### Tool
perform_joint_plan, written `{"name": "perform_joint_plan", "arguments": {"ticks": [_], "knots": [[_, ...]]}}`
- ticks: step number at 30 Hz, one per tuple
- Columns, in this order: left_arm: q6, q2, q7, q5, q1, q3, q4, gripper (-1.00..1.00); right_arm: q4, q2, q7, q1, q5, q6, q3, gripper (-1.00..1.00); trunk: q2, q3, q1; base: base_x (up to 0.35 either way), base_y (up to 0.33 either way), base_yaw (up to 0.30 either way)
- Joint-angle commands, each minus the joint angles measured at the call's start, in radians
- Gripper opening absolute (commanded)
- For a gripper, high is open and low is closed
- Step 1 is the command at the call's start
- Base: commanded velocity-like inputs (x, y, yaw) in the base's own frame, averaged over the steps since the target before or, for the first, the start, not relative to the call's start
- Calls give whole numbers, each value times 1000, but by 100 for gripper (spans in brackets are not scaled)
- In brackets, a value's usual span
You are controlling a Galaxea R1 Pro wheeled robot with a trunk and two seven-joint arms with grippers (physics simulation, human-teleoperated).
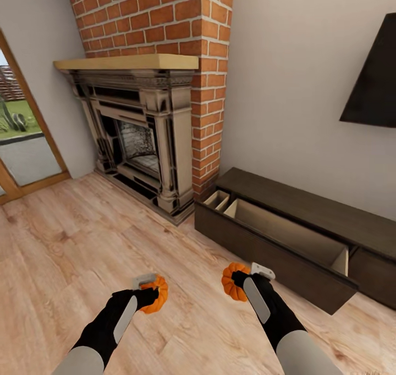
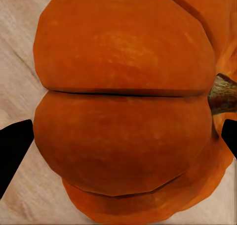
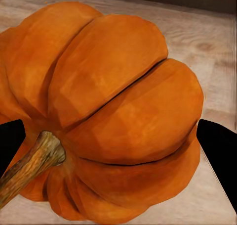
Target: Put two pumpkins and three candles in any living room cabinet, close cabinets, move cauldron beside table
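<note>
We're gripping ribbed orange pumpkins, left gripper (image 1: 149, 293) w/ left pumpkin (image 1: 155, 294), right gripper (image 1: 237, 281) w/ right pumpkin (image 1: 233, 282), near the open-drawered dark-wood cabinet (image 1: 308, 237).

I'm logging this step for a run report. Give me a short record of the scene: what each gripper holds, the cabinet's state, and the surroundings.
left gripper: shut on a round ribbed orange pumpkin
right gripper: shut on a second orange pumpkin
cabinet: long low dark-brown wood unit against the wall, one wide drawer pulled open, pale beige inside, nothing seen in it
nearby: red brick fireplace beside the cabinet, light wood floor
</note>
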Motion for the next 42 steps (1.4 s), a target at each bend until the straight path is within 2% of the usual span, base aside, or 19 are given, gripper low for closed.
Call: {"name": "perform_joint_plan", "arguments": {"ticks": [1,12,23,42], "knots": [[4,0,10,10,0,-1,-3,-100,-1,-1,-8,-1,-7,-8,3,-100,0,-1,0,40,0,-278],[4,2,7,10,0,2,-3,-100,20,0,-7,-1,-8,-22,2,-100,0,-1,0,5,11,-278],[3,2,7,10,0,1,-3,-100,21,0,-7,-1,-8,-23,2,-100,0,-1,0,0,163,-278],[3,2,7,10,0,0,-3,-100,24,0,-7,-1,-8,-24,2,-100,0,-1,0,0,25,-278]]}}
